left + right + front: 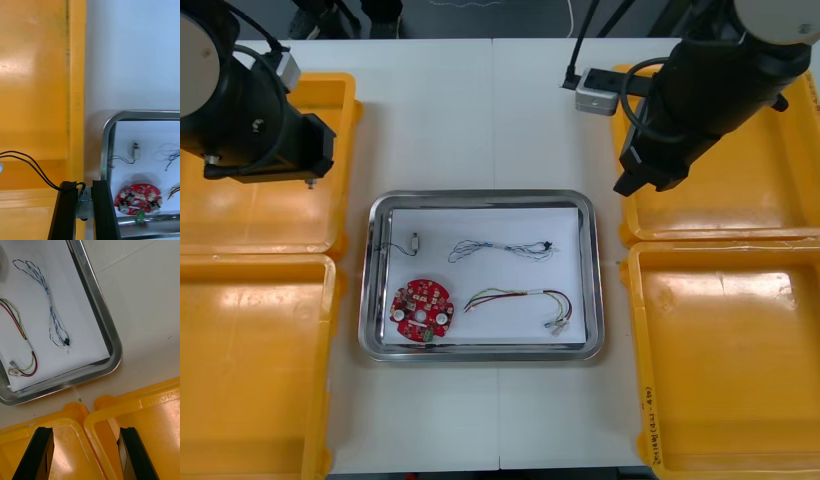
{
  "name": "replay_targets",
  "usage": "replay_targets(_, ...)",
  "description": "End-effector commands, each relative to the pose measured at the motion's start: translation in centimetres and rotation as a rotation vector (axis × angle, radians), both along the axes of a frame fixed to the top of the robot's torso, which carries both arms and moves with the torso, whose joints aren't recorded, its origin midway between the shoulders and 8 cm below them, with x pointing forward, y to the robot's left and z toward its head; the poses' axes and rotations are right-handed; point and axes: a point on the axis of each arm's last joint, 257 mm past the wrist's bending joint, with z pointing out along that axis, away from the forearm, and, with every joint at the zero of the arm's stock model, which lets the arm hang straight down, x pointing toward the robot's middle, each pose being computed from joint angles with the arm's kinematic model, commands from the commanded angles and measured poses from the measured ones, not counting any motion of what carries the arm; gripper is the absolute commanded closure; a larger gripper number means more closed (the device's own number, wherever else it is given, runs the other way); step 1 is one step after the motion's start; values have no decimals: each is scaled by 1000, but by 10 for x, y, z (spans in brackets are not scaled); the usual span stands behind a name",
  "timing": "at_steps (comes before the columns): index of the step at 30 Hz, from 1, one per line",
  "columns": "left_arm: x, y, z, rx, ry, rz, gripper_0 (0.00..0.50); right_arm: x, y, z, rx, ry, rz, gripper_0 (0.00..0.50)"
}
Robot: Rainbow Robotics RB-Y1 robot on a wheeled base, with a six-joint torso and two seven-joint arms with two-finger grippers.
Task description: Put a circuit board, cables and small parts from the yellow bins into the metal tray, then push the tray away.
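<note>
Notably, wrist views reveal left pincer (84,187) clamping a small metal part (85,206), right pincer (86,431) spread over bins (150,427).

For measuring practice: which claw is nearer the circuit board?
Left. The left claw is left of the board, off the tray; the right claw, across the tray.

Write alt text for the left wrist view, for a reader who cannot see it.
The left gripper is shut on a small metal part trailing a black cable, above a yellow bin's rim. Beside it, the metal tray holds a red circuit board and another small metal part.
</note>
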Motion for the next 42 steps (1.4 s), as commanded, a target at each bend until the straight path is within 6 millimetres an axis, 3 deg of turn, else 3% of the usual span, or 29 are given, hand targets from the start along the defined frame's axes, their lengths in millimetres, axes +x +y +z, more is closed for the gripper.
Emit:
replay_targets(1, -3, -36, 2, 7, -31, -49, 500, 3, -35, 21, 35, -50, -75, 0)
replay_targets(11, -9, -74, -23, 24, -7, -82, 500, -9, -88, 15, 52, -56, -180, 0)
replay_targets(20, -13, -113, -36, -25, 10, -81, 500, -23, -123, 12, 79, -58, -272, 0)
replay_targets(31, -13, -125, -69, 7, 76, -29, 500, -44, -143, 10, 150, -59, -430, 0)
replay_targets(42, -14, -127, -95, 41, 126, -11, 500, -72, -164, -9, 175, -29, -601, 0)
